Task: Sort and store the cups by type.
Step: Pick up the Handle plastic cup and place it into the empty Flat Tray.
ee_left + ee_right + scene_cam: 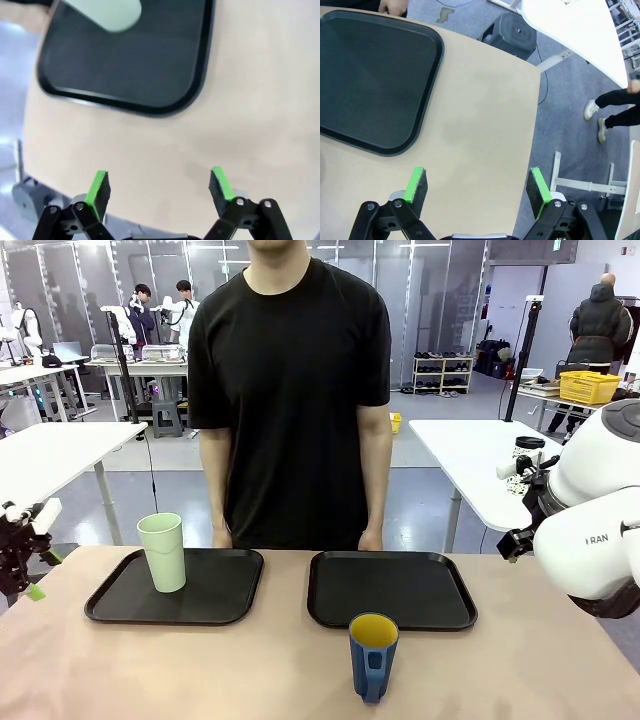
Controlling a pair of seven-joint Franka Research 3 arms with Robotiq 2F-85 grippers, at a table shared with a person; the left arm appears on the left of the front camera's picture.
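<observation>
**Both grippers wide open & empty; mug not yet on a tray.**

L gripper [159, 184] hangs over bare desk [250, 125], jaws fully apart, nothing between them. R gripper [477, 185] is the same, near the desk's corner. Outward: green tumbler [162, 552] stands upright abt mid left tray [225, 590]. Blue mug [373, 655] sits on the desk just beside right tray [430, 590], at its 6 o'clock. We judge the mug's next, prob. for R: come from above, pinch the wall at 3 or 9, clear of the handle [372, 682] at 6, lift over the rim. Front view gives us the handle direction. R wrist view gives the tray's bare corner & the desk edge. L wrist view gives the tumbler's side at 11.
</observation>
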